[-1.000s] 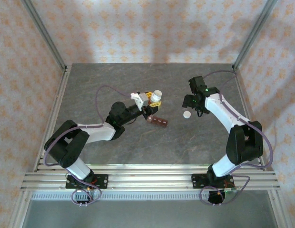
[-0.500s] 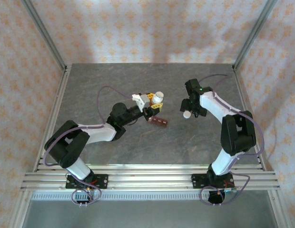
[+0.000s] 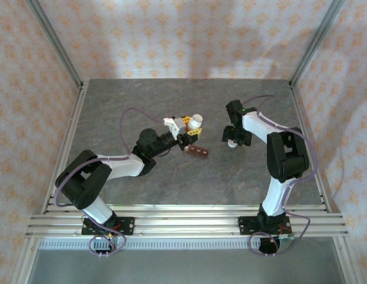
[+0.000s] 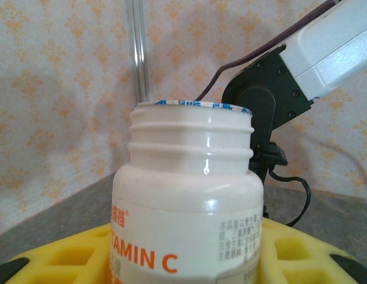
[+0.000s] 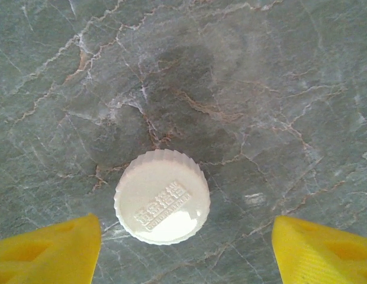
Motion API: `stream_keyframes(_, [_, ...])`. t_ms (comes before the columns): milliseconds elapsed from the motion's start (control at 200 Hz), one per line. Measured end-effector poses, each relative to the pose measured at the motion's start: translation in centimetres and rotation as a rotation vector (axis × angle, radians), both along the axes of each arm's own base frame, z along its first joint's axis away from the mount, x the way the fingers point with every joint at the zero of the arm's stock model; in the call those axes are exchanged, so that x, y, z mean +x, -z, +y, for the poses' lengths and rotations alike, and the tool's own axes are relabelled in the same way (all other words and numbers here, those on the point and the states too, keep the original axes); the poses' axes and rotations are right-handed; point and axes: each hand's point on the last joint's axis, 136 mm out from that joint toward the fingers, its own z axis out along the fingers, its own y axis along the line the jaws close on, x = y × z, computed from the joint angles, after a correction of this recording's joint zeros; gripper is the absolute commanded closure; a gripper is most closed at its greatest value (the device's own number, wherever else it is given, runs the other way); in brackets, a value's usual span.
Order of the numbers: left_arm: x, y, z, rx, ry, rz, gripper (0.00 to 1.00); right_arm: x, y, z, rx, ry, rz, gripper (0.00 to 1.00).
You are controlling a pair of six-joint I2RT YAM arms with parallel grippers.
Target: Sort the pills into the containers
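Two tools: left tool [image 3: 187, 131] grips the uncapped bottle [image 4: 189, 201], right tool [image 5: 184, 251] hangs open over the cap [image 5: 162, 196]. I judge the containers [image 3: 197, 151] light, slide-prone; pinch their long sides.

The bottle [image 4: 189, 195] is cut off by the bottom edge of the left wrist view. Its label [image 4: 171, 248] shows only "TAMIN C", the start lost round the curve, and the small print at lower right is too fine to read. The yellow fingers [image 4: 302, 254] of the left gripper [image 4: 189, 263] run off that edge too. The fingertips [image 5: 47, 251] of the right gripper [image 5: 183, 248] are clipped at both lower corners, and the raised lettering on the white cap [image 5: 162, 196] is illegible. From above, the containers [image 3: 197, 151] are too small to tell their contents.
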Motion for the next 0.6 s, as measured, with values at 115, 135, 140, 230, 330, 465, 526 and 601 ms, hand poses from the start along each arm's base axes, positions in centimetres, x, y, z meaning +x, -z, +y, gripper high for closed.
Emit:
stream_keyframes(115, [0.0, 0.0, 0.0, -0.001, -0.003, 0.001, 1.00, 0.2, 0.8, 0.1, -0.001, -0.002, 0.014, 0.30])
stream_keyframes(135, [0.0, 0.0, 0.0, -0.001, -0.003, 0.001, 1.00, 0.1, 1.0, 0.1, -0.002, -0.002, 0.019, 0.31])
stream_keyframes(140, [0.0, 0.0, 0.0, -0.001, -0.003, 0.001, 1.00, 0.1, 1.0, 0.1, -0.002, -0.002, 0.020, 0.31])
stream_keyframes(230, [0.0, 0.0, 0.0, -0.001, -0.003, 0.001, 1.00, 0.0, 1.3, 0.1, -0.005, -0.003, 0.029, 0.34])
stream_keyframes(330, [0.0, 0.0, 0.0, -0.001, -0.003, 0.001, 1.00, 0.1, 1.3, 0.1, -0.004, -0.004, 0.026, 0.36])
stream_keyframes(465, [0.0, 0.0, 0.0, -0.001, -0.003, 0.001, 1.00, 0.1, 1.3, 0.1, -0.004, -0.004, 0.026, 0.42])
stream_keyframes(526, [0.0, 0.0, 0.0, -0.001, -0.003, 0.001, 1.00, 0.1, 1.3, 0.1, -0.005, -0.007, 0.026, 0.47])
stream_keyframes(601, [0.0, 0.0, 0.0, -0.002, -0.003, 0.003, 1.00, 0.1, 1.3, 0.1, -0.004, -0.007, 0.026, 0.53])
